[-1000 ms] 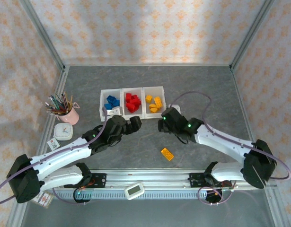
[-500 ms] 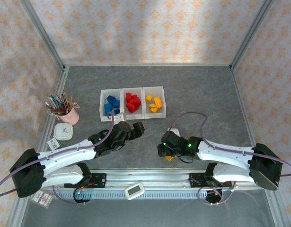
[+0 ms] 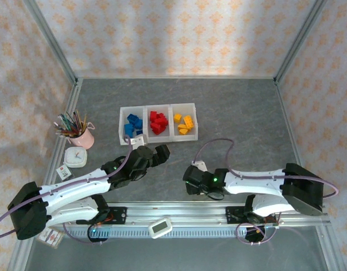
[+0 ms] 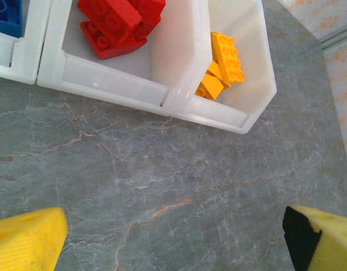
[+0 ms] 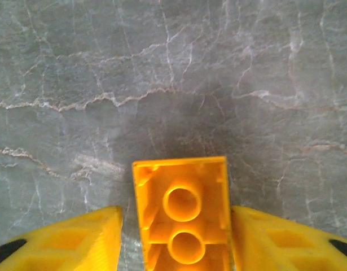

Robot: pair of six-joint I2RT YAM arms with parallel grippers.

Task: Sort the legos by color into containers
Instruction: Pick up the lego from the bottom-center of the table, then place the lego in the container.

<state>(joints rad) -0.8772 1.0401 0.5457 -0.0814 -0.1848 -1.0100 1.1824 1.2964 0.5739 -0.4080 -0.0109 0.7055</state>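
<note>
Dropping from beside the bins [image 3: 145, 107] to the table's [image 3: 246, 113] near edge, the right gripper [image 3: 191, 179] now sits low. Left gripper [image 4: 173, 240] — wide, empty, facing the bins. Right wrist: the orange brick [image 5: 181, 217], hollow side showing, sits between narrowed fingers [image 5: 77, 237] — grip uncertain; binning comes next.

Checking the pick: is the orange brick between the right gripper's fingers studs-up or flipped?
Flipped: the orange brick shows its hollow underside, two round tubes, facing up.
</note>
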